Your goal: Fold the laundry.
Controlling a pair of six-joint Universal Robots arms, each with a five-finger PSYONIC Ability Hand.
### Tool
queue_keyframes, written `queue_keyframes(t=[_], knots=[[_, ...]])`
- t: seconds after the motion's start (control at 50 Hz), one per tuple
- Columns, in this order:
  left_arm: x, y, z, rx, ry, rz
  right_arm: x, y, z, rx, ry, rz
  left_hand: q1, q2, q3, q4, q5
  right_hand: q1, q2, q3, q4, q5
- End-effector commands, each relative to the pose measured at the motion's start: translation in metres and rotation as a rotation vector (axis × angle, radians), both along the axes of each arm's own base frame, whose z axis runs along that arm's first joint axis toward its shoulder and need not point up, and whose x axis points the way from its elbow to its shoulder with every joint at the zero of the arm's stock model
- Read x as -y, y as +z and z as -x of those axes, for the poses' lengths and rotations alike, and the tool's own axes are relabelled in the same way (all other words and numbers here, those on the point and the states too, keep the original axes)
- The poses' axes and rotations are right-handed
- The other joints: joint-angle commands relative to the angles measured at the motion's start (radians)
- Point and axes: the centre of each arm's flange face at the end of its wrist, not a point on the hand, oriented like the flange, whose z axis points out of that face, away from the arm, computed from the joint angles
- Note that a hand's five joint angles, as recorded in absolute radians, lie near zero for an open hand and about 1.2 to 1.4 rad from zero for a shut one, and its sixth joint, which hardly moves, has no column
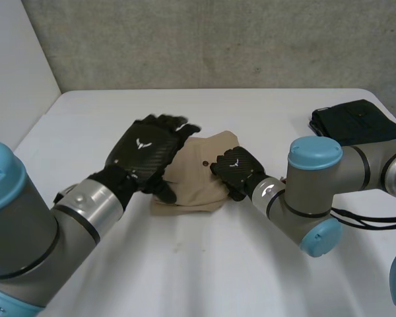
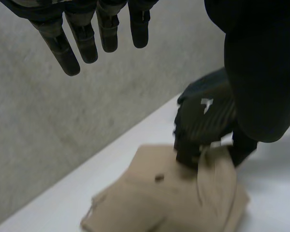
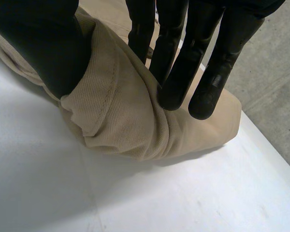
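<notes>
A lab-like test bench: bare white table (image 1: 218, 264) against a concrete wall (image 1: 218, 39).

Under black left hand (image 1: 145, 155), left part of folded tan corduroy cloth (image 1: 199, 181) hidden. Behind grey right arm (image 1: 356, 168), near edge of dark folded garment (image 1: 356, 122). On cloth, small dark spot (image 2: 159, 178): unidentifiable.

The right hand (image 3: 176, 58) pinches a raised fold of the tan ribbed cloth (image 3: 130, 121), thumb against a stitched hem, fingers on top. The cloth lies bunched on the white table (image 3: 63, 193), near its edge by the grey wall (image 3: 275, 72).
</notes>
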Motion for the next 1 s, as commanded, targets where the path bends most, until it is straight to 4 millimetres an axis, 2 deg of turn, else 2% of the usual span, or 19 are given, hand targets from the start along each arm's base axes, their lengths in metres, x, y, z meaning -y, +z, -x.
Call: queue_keyframes(t=[0.02,0.1,0.22,0.38,0.46,0.52,0.54,0.6,0.62,0.66,0.68,0.74,0.8,0.86,0.88,0.94,0.96,1.0], knots=[[0.005,0.030,0.011,-0.080,-0.058,0.032,-0.001,-0.001,0.000,-0.006,0.000,-0.005,-0.026,-0.027,-0.033,-0.026,-0.043,0.546,0.250,0.217,0.212,0.341],[0.009,0.038,0.012,-0.115,-0.042,-0.023,-0.001,-0.001,0.000,-0.007,0.002,-0.005,-0.026,-0.027,-0.033,-0.026,-0.043,0.546,0.250,0.217,0.212,0.341],[0.011,0.041,0.010,-0.115,-0.036,-0.026,0.000,0.000,0.000,-0.021,0.010,0.020,-0.026,-0.027,-0.033,-0.026,-0.043,0.546,0.250,0.217,0.212,0.341],[0.011,0.044,0.009,-0.118,-0.030,-0.021,0.004,0.005,-0.004,-0.109,0.055,0.156,-0.026,-0.027,-0.033,-0.026,-0.043,0.546,0.250,0.217,0.212,0.341],[0.012,0.044,0.009,-0.118,-0.027,-0.020,0.012,0.016,-0.008,-0.130,0.082,0.257,-0.026,-0.027,-0.033,-0.026,-0.043,0.546,0.250,0.217,0.212,0.341],[0.012,0.043,0.008,-0.117,-0.025,-0.022,0.026,0.035,-0.014,-0.121,0.091,0.374,-0.026,-0.027,-0.033,-0.026,-0.043,0.546,0.250,0.217,0.212,0.341],[0.012,0.043,0.008,-0.117,-0.025,-0.022,0.034,0.048,-0.017,-0.105,0.096,0.438,-0.026,-0.027,-0.033,-0.026,-0.043,0.546,0.250,0.217,0.212,0.341],[0.012,0.042,0.008,-0.114,-0.024,-0.027,0.058,0.067,-0.010,-0.074,0.073,0.529,-0.026,-0.027,-0.033,-0.026,-0.043,0.546,0.250,0.217,0.212,0.341],[0.011,0.042,0.008,-0.113,-0.022,-0.028,0.077,0.083,-0.002,-0.047,0.055,0.598,-0.026,-0.027,-0.033,-0.026,-0.043,0.546,0.250,0.217,0.212,0.341],[0.012,0.041,0.008,-0.112,-0.011,-0.030,0.094,0.093,0.009,-0.035,0.030,0.645,-0.026,-0.027,-0.033,-0.026,-0.043,0.546,0.250,0.217,0.212,0.341],[0.012,0.040,0.007,-0.110,0.001,-0.033,0.111,0.103,0.022,-0.031,-0.001,0.681,-0.026,-0.027,-0.033,-0.026,-0.043,0.546,0.250,0.217,0.212,0.341],[0.013,0.039,0.005,-0.108,0.020,-0.036,0.138,0.119,0.048,-0.025,-0.060,0.722,-0.026,-0.027,-0.033,-0.026,-0.043,0.546,0.250,0.217,0.212,0.341],[0.012,0.035,0.003,-0.099,0.036,-0.050,0.177,0.131,0.102,0.020,-0.161,0.703,-0.026,-0.027,-0.033,-0.026,-0.043,0.546,0.250,0.217,0.212,0.341],[0.010,0.031,0.002,-0.091,0.039,-0.064,0.199,0.125,0.136,0.059,-0.200,0.651,-0.026,-0.027,-0.033,-0.026,-0.043,0.546,0.250,0.217,0.212,0.341],[0.008,0.028,0.001,-0.084,0.040,-0.075,0.211,0.117,0.160,0.073,-0.223,0.612,-0.026,-0.027,-0.033,-0.026,-0.043,0.546,0.250,0.217,0.212,0.341],[0.006,0.024,0.000,-0.074,0.039,-0.088,0.229,0.091,0.203,0.076,-0.254,0.533,-0.026,-0.027,-0.033,-0.026,-0.043,0.546,0.250,0.217,0.212,0.341],[0.005,0.023,-0.001,-0.071,0.039,-0.093,0.237,0.075,0.229,0.061,-0.289,0.505,-0.026,-0.027,-0.033,-0.026,-0.043,0.546,0.250,0.217,0.212,0.341],[0.005,0.022,-0.001,-0.069,0.041,-0.096,0.245,0.063,0.253,0.049,-0.323,0.492,-0.026,-0.027,-0.033,-0.026,-0.043,0.546,0.250,0.217,0.212,0.341]])
